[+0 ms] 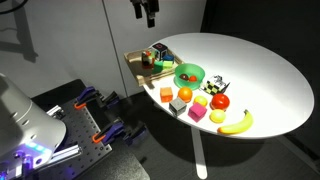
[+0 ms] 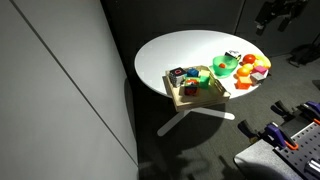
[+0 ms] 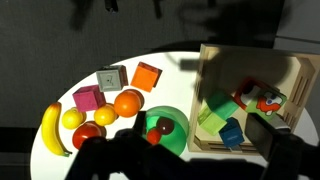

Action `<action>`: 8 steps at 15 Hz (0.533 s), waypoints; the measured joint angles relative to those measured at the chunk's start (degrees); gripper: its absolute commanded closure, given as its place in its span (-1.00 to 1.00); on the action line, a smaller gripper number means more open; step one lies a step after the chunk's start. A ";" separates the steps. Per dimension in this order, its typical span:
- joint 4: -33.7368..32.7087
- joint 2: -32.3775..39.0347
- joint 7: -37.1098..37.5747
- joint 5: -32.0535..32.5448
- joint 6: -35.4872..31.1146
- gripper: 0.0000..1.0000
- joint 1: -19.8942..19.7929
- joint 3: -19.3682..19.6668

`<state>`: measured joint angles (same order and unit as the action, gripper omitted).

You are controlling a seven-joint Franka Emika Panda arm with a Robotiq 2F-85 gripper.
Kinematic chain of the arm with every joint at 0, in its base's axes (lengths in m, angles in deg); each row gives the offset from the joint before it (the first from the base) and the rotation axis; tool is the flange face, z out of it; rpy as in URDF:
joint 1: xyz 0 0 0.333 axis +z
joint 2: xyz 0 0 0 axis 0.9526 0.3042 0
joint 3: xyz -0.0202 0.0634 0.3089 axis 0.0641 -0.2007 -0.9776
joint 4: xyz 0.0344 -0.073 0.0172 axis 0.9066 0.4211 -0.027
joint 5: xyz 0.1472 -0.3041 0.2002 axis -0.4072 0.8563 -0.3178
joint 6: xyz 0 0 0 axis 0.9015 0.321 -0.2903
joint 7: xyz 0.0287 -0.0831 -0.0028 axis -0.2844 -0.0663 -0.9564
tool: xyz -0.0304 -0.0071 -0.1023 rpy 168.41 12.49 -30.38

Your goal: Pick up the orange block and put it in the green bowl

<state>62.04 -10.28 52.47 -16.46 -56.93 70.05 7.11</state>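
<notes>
The orange block (image 3: 146,76) lies on the white round table, apart from the green bowl (image 3: 168,130). In an exterior view the block (image 1: 166,94) sits at the table's near edge, just in front of the bowl (image 1: 188,74). The bowl holds a small red thing and a dark thing, and it also shows in an exterior view (image 2: 224,67). My gripper (image 1: 147,12) hangs high above the table, open and empty. In the wrist view its dark fingers (image 3: 200,130) frame the bowl and the tray's edge from far above.
A wooden tray (image 3: 290,75) of toy blocks stands beside the bowl (image 1: 140,62) (image 2: 205,97). An orange fruit (image 3: 127,103), a grey-faced block (image 3: 111,78), a pink block (image 3: 87,99), a lemon (image 3: 72,118), a tomato (image 3: 88,132) and a banana (image 3: 52,130) crowd the bowl's other side.
</notes>
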 measured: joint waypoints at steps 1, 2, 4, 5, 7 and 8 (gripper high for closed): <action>0.00 0.90 -0.73 -1.03 -0.95 -1.00 0.00 0.59; 0.00 1.82 -1.36 -1.84 -1.81 -1.00 0.00 1.07; 0.01 3.91 -2.02 -2.51 -4.06 -1.00 0.00 1.78; 0.03 5.04 -2.02 -2.51 -5.30 -1.00 -0.01 2.01; 0.03 7.33 -2.02 -2.51 -7.37 -1.00 -0.11 2.35; 0.03 8.52 -2.02 -2.50 -8.26 -1.00 -0.31 2.43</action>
<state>62.07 -1.76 50.44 -18.96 -65.19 69.73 9.55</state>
